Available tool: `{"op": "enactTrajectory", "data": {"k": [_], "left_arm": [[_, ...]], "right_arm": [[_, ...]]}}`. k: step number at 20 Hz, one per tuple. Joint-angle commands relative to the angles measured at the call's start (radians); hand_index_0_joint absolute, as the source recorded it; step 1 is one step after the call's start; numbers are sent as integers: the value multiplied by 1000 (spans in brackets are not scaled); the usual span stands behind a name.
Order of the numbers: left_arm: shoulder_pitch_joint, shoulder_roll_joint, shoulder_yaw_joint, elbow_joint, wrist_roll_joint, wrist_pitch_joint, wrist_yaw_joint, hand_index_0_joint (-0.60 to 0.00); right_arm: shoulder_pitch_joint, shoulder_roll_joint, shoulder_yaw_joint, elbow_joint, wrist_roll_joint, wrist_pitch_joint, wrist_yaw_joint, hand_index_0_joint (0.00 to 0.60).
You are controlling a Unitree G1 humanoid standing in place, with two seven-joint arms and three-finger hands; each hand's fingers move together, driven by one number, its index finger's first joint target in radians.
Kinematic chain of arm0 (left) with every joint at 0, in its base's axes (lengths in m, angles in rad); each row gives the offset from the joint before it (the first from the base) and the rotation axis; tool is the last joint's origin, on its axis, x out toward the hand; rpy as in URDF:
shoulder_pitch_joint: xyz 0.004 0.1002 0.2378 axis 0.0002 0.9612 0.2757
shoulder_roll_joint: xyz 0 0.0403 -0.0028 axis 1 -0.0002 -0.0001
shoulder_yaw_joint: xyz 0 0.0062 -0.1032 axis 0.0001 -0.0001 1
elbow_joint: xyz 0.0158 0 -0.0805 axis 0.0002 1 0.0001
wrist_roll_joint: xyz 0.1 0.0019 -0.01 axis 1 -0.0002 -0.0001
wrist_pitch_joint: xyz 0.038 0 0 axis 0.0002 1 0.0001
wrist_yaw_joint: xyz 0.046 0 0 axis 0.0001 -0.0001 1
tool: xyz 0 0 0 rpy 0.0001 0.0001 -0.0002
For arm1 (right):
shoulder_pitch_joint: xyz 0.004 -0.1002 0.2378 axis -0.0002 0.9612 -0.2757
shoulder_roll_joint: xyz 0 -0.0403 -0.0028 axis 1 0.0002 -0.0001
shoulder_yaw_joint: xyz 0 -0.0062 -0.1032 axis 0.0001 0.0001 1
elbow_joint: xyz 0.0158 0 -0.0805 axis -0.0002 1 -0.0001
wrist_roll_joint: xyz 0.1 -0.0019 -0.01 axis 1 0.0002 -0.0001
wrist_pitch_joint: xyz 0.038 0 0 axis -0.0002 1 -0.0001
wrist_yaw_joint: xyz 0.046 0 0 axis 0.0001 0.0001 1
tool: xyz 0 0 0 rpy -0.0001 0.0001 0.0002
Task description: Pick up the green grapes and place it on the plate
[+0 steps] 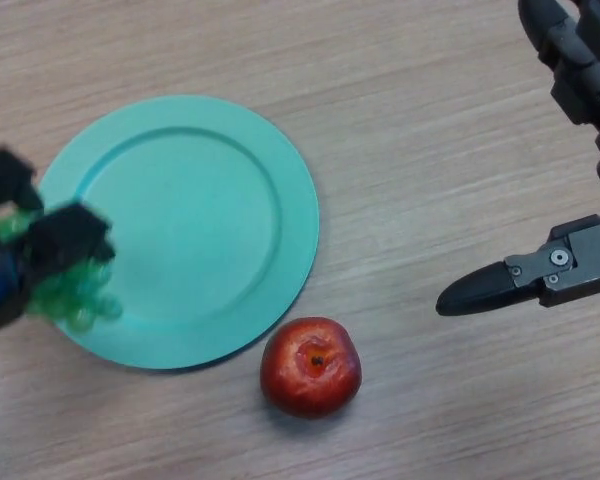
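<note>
A teal plate (pixel 200 160) lies on the wooden table at the left centre. My left hand (pixel 40 240) comes in from the left edge and is shut on a bunch of green grapes (pixel 75 295). It holds the grapes over the plate's left rim. Part of the bunch is hidden by the fingers. My right hand (pixel 540 270) is at the right edge, apart from everything, with its fingers straight and holding nothing.
A red apple (pixel 311 366) sits on the table just below the plate's lower right rim, between the plate and my right hand.
</note>
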Motion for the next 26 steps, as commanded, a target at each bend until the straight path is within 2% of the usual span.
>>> {"op": "enactTrajectory", "data": {"k": [1, 2, 4, 5, 6, 7, 9, 12, 14, 15, 16, 17, 18, 19, 20, 21, 23, 25, 26], "left_arm": [[-26, 43, 26, -73, -26, 92, 104, -600], [-29, 41, 13, -80, -25, 124, 104, -600], [-32, 39, 4, -88, -22, 157, 109, -399], [-36, 39, -1, -94, -10, 185, 126, -250], [-40, 38, -8, -100, 3, 213, 147, -150], [-42, 34, -31, -115, 28, 270, 207, -8], [-46, 38, -43, -120, 28, 295, 237, 0], [-45, 42, -46, -128, -7, 322, 230, 0], [-36, 34, -48, -140, -116, 366, 150, 0], [-34, 5, -52, -163, -260, 431, 77, 0], [-33, -16, -52, -186, -343, 487, 44, 0], [-27, -62, -57, -245, -504, 619, -12, 0], [-17, -89, -57, -292, -612, 707, -41, 0], [1, -138, -41, -386, -829, 897, -59, 0], [17, -153, -25, -411, -917, 957, -56, 0], [50, -176, 8, -455, -1092, 1075, -52, 0], [99, -197, 73, -481, -1306, 1169, -46, 0], [143, -205, 109, -496, -1447, 1208, -50, 0], [153, -207, 108, -500, -1450, 1204, -51, 0]], "right_arm": [[-41, -12, -10, -54, -16, -110, -32, 0], [-40, -10, -5, -54, -20, -109, -30, 0], [-41, -5, -1, -54, -26, -108, -27, 0], [-42, 0, 5, -54, -30, -107, -25, 0], [-44, 5, 10, -54, -35, -104, -22, 0], [-46, 17, 20, -51, -49, -100, -9, 0], [-40, 28, 19, -45, -54, -106, 0, 0], [-50, 30, 11, -44, -51, -91, 6, 0], [-60, 25, 7, -42, -47, -77, 9, 0], [-62, 23, 6, -36, -48, -81, 11, 0], [-63, 22, 6, -33, -49, -83, 11, 0], [-63, 22, 5, -30, -49, -83, 13, 0], [-61, 22, 3, -30, -48, -83, 14, 0], [-55, 22, 0, -30, -46, -84, 16, 0], [-50, 23, 0, -29, -46, -90, 15, 0], [-45, 24, 1, -25, -46, -98, 12, 0], [-51, 23, 13, -8, -55, -102, 12, 0], [-52, 32, 27, 9, -65, -112, 10, 0], [-50, 35, 31, 12, -70, -117, 9, 0]]}}
